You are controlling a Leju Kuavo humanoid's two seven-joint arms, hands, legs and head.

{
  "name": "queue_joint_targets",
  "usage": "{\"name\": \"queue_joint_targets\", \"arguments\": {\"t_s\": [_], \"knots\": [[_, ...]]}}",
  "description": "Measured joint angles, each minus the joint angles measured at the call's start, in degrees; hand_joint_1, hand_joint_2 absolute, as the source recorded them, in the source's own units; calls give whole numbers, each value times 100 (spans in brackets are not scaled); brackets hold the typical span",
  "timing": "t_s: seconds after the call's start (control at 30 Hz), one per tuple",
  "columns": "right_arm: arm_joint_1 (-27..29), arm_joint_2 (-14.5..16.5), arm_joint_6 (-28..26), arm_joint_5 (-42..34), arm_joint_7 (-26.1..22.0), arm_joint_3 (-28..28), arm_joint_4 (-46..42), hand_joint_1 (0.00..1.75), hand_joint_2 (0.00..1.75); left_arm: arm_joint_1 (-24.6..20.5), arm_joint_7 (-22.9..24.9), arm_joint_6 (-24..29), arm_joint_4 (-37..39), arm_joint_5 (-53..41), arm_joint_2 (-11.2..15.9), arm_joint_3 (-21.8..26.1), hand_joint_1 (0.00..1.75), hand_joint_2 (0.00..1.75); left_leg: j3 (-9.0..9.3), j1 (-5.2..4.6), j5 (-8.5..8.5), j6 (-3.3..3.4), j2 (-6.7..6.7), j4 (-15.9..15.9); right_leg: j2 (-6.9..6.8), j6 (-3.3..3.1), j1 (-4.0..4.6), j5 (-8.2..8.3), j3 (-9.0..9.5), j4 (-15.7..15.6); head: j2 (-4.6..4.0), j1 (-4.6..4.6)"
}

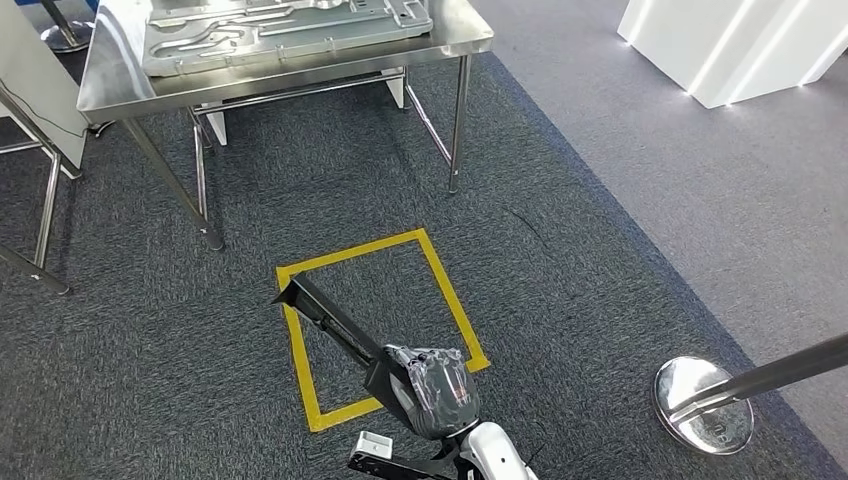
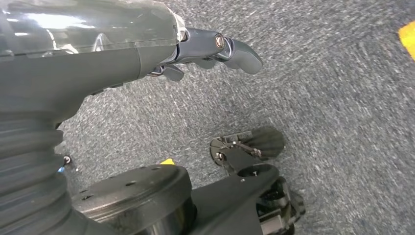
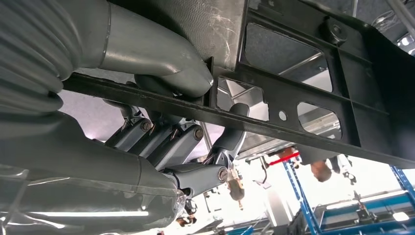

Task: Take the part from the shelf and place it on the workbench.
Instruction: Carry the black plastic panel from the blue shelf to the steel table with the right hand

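My right hand (image 1: 435, 390) grips a long black frame-like part (image 1: 330, 320) at its near end; the part juts forward and left over the floor. Close up, the thumb and dark fingers (image 3: 186, 142) clamp a thin rail of the part (image 3: 303, 93), which has several cut-out windows. The steel workbench (image 1: 110, 90) stands ahead at the top, some way beyond the part's tip. My left hand (image 2: 215, 46) hangs over the carpet with its thumb stretched out, holding nothing.
A grey stamped metal plate (image 1: 280, 30) lies on the workbench. A yellow tape square (image 1: 445, 290) marks the carpet below the part. A chrome stanchion base (image 1: 703, 403) and its pole stand at the right, a white plinth (image 1: 730, 45) far right, and another stand's legs (image 1: 45, 210) at the left.
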Motion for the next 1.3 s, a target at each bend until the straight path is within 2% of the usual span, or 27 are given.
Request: {"name": "queue_joint_targets", "arguments": {"t_s": [0.07,0.1,0.23,0.27,0.3,0.37,0.4,0.43,0.47,0.5,0.53,0.57,0.6,0.63,0.7,0.77,0.8,0.83,0.9,0.97,1.0,1.03,1.07,1.13,1.17,1.23,1.3], "knots": [[-10,2,-8,-3,-25,0,3,175,175,-12,-19,-33,0,11,-3,6,0,175,10,-11,-41,-63,14,37,-43,-22,-2,309,436,-829,0,0],[-16,3,-12,-3,-34,-1,4,175,175,-16,-29,-43,0,11,-3,8,0,175,7,-23,-59,-98,17,53,-53,-49,10,365,561,-1070,0,0],[-19,14,-34,22,-46,-5,1,175,175,-25,-57,-66,0,23,-3,14,0,175,28,-16,-200,-255,32,67,-11,-233,44,258,645,-1200,0,-1],[-21,20,-44,53,-44,-7,-1,175,175,-27,-57,-79,0,26,-3,15,0,175,-16,-7,-270,-275,30,204,-2,-280,38,236,695,-1221,0,-2],[-24,26,-51,98,-39,-8,-2,175,175,-28,-56,-92,0,28,-4,16,0,175,-141,-2,-378,-285,23,481,4,-323,38,218,756,-1239,0,-2],[-32,30,-44,240,-5,-9,2,175,175,-16,-35,-125,0,31,-4,17,0,175,-613,-4,-647,-286,10,1319,6,-380,73,144,865,-1243,0,-3],[-34,29,-23,335,24,-9,4,175,175,-3,-17,-142,0,27,-4,17,0,175,-859,-7,-711,-282,8,1677,17,-397,95,97,922,-1243,0,-2],[-38,25,8,438,56,-9,7,175,175,14,4,-160,0,22,-4,19,0,175,-1027,-11,-657,-271,5,1849,36,-407,117,45,988,-1243,0,-2],[-48,19,48,538,85,-9,10,175,175,27,24,-177,0,15,-4,19,0,175,-1087,-19,-473,-245,2,1783,58,-412,140,-14,1068,-1243,0,-2],[-67,11,88,622,107,-9,11,175,175,35,39,-190,0,8,-4,20,0,175,-1035,-34,-185,-201,-2,1480,76,-414,162,-80,1160,-1243,0,-1],[-93,3,123,686,122,-9,12,175,175,40,53,-202,0,1,-4,20,0,175,-919,-58,105,-138,-12,1077,91,-415,174,-151,1248,-1247,0,-1],[-126,-8,151,732,134,-9,14,175,175,39,66,-211,0,-6,3,20,0,175,-792,-92,291,-72,-19,735,98,-401,183,-218,1319,-1255,0,-1],[-161,-21,174,763,139,-9,18,175,175,35,75,-217,0,-15,4,20,0,175,-676,-129,364,-15,-22,471,106,-375,173,-274,1369,-1265,0,-1],[-194,-34,194,784,143,-8,23,175,175,29,86,-222,0,-25,4,20,0,175,-595,-168,330,23,-23,343,111,-338,151,-315,1415,-1289,0,-3],[-265,-61,227,810,148,-1,40,175,175,14,99,-231,0,-42,-2,21,0,175,-432,-201,202,66,-23,189,111,-248,117,-251,1459,-1193,0,-5],[-354,-91,246,818,148,12,64,175,175,2,111,-242,0,-55,-7,23,0,175,-178,-170,120,102,-35,20,89,-179,112,-29,1273,-726,0,-3],[-404,-112,270,807,140,21,79,175,175,-9,120,-245,0,-65,-11,24,0,175,-31,-144,82,114,-39,-51,80,-146,108,48,1047,-385,0,-2],[-442,-139,308,783,129,28,96,175,175,-16,132,-248,0,-79,-16,25,0,175,96,-123,32,121,-36,-102,70,-121,94,26,771,-65,0,0],[-486,-206,419,711,94,51,133,175,175,-28,165,-248,0,-107,-29,25,0,175,299,-85,-87,111,-42,-135,59,-61,56,-324,250,314,0,0],[-509,-273,525,639,61,78,168,175,175,-23,197,-239,0,-120,-44,25,0,175,497,-44,-250,60,-60,-138,41,20,5,-685,-45,220,0,-1],[-522,-303,569,611,47,91,181,175,175,-18,213,-232,0,-122,-53,26,0,175,608,-20,-345,26,-66,-136,23,61,-19,-653,-97,5,0,-1],[-534,-332,605,587,36,102,191,175,175,-14,225,-226,0,-122,-62,26,0,175,716,2,-448,-9,-68,-134,-5,95,-43,-401,-105,-299,0,-1],[-542,-366,632,568,27,112,203,175,175,-14,237,-221,0,-120,-69,27,0,175,826,12,-559,-49,-66,-115,-57,104,-55,62,-101,-607,0,-1],[-568,-427,687,535,17,140,232,175,175,-18,255,-219,0,-115,-80,27,0,175,928,8,-733,-142,-55,-104,-116,20,-41,754,-110,-930,0,-1],[-582,-450,706,520,17,152,243,175,175,-23,262,-218,0,-110,-83,27,0,175,954,5,-774,-191,-43,-101,-118,-49,-21,893,-127,-943,0,-2],[-620,-472,735,500,15,173,249,175,175,-33,260,-218,0,-104,-87,27,0,175,891,21,-715,-280,-22,20,-59,-166,-7,834,-105,-925,0,-2],[-660,-491,757,491,10,203,252,175,175,-42,227,-221,0,-98,-92,27,0,175,587,38,-617,-318,-23,572,-19,-248,-2,736,-5,-985,0,-2]]}}
